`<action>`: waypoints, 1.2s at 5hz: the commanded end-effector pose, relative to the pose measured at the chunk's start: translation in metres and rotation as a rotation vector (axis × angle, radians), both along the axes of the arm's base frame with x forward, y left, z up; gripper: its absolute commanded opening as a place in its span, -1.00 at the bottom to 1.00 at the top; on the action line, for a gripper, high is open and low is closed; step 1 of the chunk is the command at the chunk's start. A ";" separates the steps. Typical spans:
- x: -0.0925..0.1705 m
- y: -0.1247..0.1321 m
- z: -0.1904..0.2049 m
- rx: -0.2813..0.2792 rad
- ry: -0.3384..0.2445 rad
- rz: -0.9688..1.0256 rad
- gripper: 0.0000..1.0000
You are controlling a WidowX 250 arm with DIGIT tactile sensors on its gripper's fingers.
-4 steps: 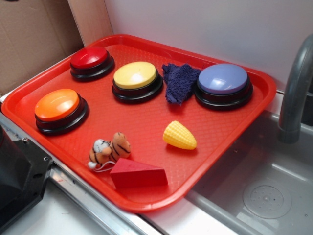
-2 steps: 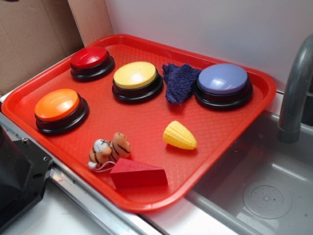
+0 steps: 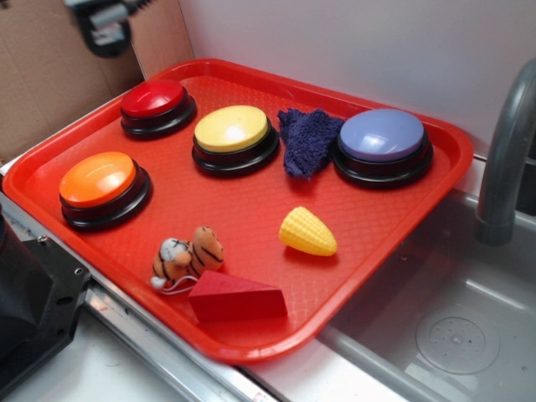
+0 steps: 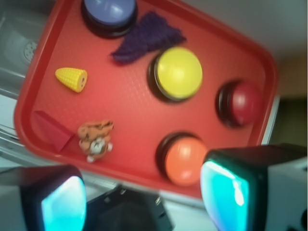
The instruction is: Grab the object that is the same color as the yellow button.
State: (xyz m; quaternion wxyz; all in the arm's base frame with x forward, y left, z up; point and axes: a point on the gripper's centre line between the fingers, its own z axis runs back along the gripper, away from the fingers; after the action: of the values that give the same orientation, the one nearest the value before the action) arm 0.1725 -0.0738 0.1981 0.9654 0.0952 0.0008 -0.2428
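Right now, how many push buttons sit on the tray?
4. Red button back left, yellow button back middle, purple button back right, orange button front left. None appear hidden.

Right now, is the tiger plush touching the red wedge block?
Cannot tell. In the exterior view the tiger plush sits right against the red wedge block with no visible gap; the wrist view is too blurred to confirm contact.

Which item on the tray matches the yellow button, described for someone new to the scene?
Start at the red tray, then find the yellow button near its back middle. In front of it, toward the sink side, lies the toy corn cob: small, tapered, bumpy and yellow, unlike the striped tiger plush and red wedge block nearby.
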 end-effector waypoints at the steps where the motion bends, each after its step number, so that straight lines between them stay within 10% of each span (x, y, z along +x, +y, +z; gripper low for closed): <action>1: 0.008 -0.057 -0.038 0.034 -0.004 -0.517 1.00; 3: 0.017 -0.071 -0.098 0.020 0.057 -0.864 1.00; 6: 0.017 -0.071 -0.147 -0.021 0.153 -0.861 1.00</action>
State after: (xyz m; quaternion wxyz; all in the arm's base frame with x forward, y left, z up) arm 0.2010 -0.1437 0.0439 0.7761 0.0600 0.0462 -0.6260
